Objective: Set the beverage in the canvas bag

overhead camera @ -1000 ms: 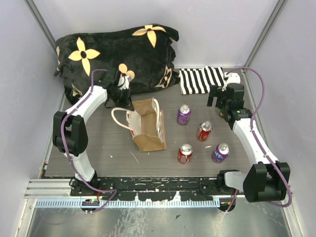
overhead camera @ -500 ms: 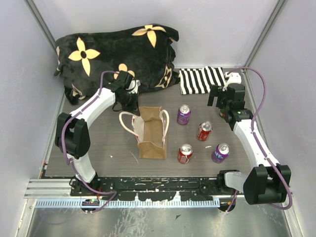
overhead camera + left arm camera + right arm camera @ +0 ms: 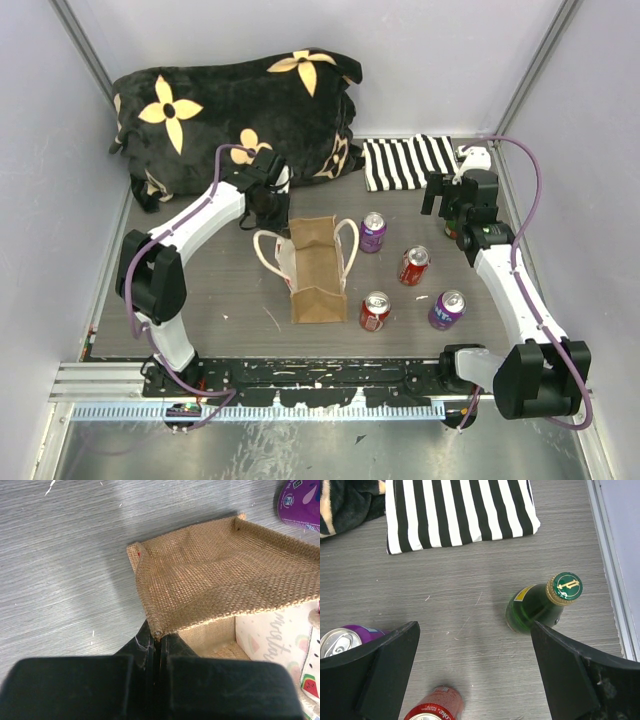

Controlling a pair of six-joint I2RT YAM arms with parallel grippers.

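A black flowered cushion (image 3: 235, 110) fills the far left of the grey table (image 3: 230, 290), and a striped cloth (image 3: 408, 162) lies at the far right. The bag (image 3: 318, 270) stands upright near the middle with its mouth open and its 2 cream handles splayed to either side; no drink shows inside it. To its right stand 4 cans (image 3: 414, 265), 2 purple and 2 red, apart from one another. A capped green bottle (image 3: 535, 605) stands near the table's right edge. The left gripper (image 3: 156, 640) has its fingers pinched on the far-left corner of the bag's rim, apparently steadying the mouth. The right gripper (image 3: 475, 625) hangs with its fingers spread wide and empty, over bare table between the bottle and the cans. The step in hand looks like readying the bag, with no drink picked yet. Next, the right gripper likely must descend around 1 drink, close, lift it and carry it left over the open mouth without tipping the bag.
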